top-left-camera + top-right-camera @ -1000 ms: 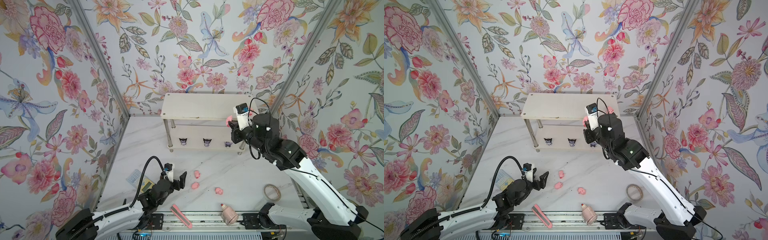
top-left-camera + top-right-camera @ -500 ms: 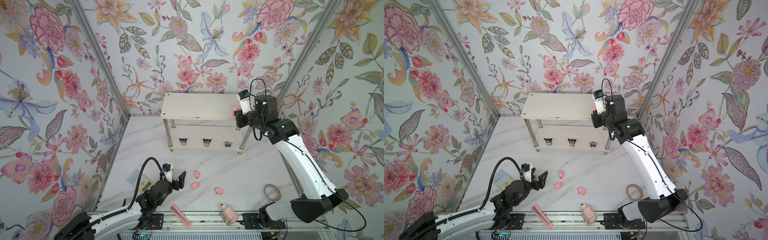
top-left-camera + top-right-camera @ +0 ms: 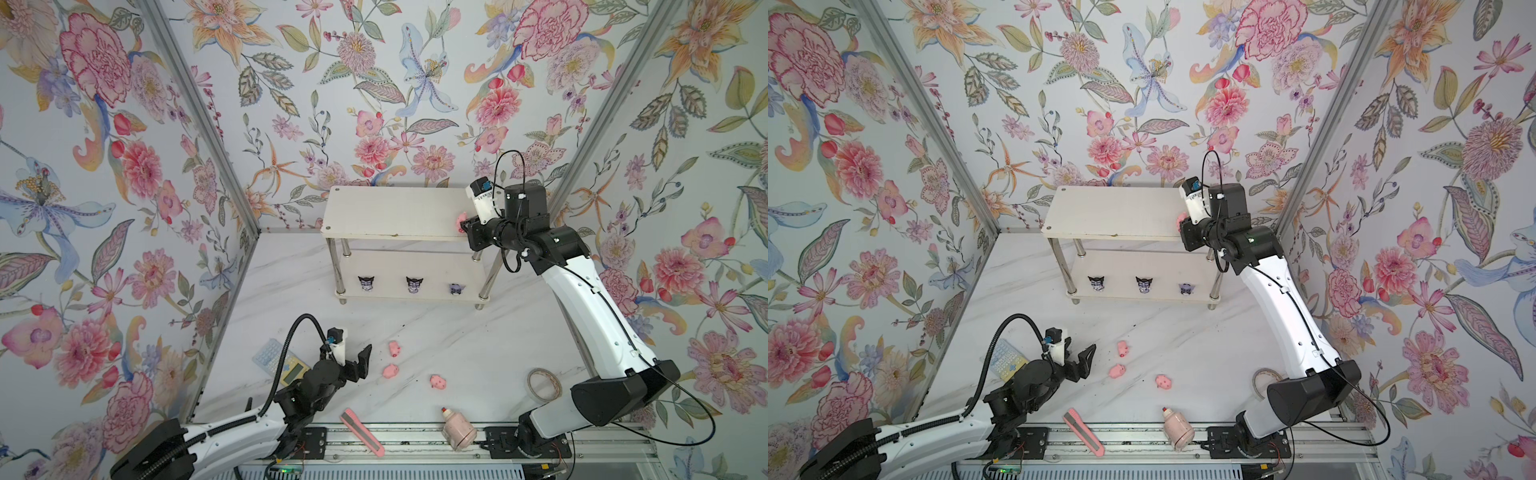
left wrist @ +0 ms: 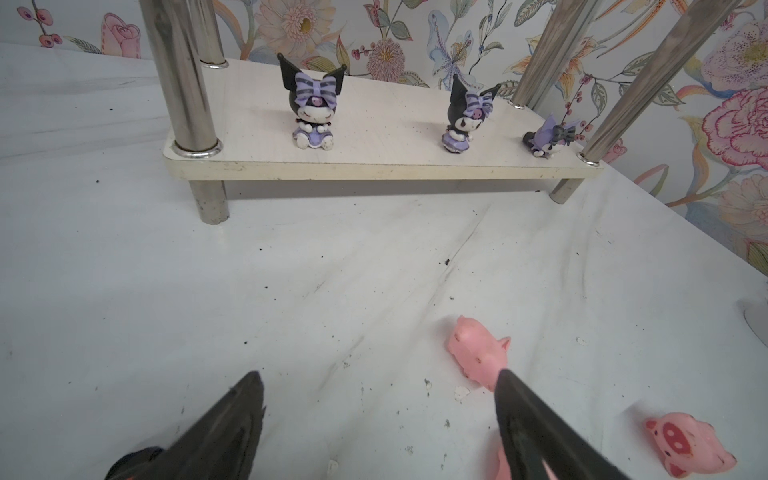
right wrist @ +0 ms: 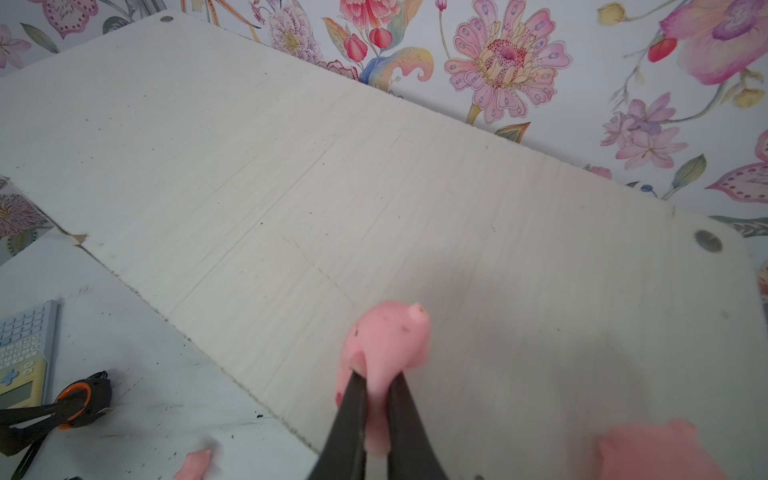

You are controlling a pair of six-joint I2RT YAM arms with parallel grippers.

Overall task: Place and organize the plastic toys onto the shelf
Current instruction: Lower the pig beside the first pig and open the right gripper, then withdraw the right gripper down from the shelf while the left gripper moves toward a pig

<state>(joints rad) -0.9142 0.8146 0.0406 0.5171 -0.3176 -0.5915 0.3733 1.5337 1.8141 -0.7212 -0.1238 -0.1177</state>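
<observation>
Well, the right gripper (image 5: pixel 378 376) pinches a pig (image 5: pixel 386 336) over the shelf's (image 5: pixel 291 187) top board near its end edge; best set it upright, then release.

Three figurines (image 3: pixel 413 285) on the shelf's (image 3: pixel 395 216) lower board, pigs (image 3: pixel 390 370) before it

I count 5 pink pigs (image 3: pixel 390 370) (1 only a blur in R wrist cam) & 3 purple horned figs (image 3: pixel 366 284). Also 1 shelf (image 3: pixel 395 212), 1 box cutter (image 3: pixel 361 432), 1 pink bottle (image 3: pixel 457 430), 1 tape roll (image 3: pixel 530 381), 1 calculator (image 3: pixel 272 358).
</observation>
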